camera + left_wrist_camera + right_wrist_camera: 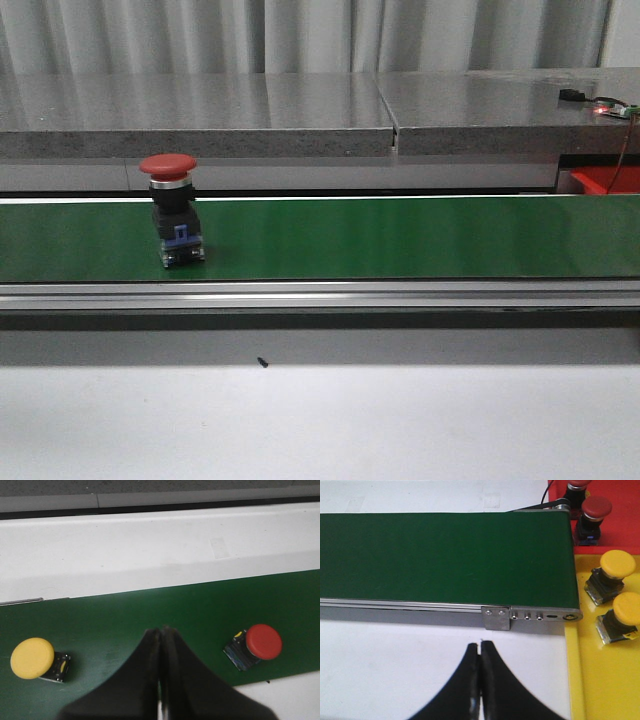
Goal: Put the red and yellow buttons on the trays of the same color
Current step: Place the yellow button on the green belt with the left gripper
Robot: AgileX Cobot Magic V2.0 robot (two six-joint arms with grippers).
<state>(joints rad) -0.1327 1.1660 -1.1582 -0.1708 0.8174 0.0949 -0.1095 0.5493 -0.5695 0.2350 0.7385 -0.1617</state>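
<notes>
A red button [170,205] stands upright on the green belt [400,235] at the left in the front view. In the left wrist view the red button [257,644] and a yellow button [34,658] sit on the belt either side of my left gripper [161,631], which is shut and empty above the belt. My right gripper [480,645] is shut and empty over the white table beside the belt's end. The yellow tray [600,680] holds two yellow buttons [610,575], and the red tray [625,510] holds red buttons [592,515].
The belt's metal end bracket [530,615] lies just ahead of my right gripper. A grey ledge [300,115] runs behind the belt. A corner of the red tray [600,182] shows at the far right of the front view. A small dark speck [262,362] lies on the white table.
</notes>
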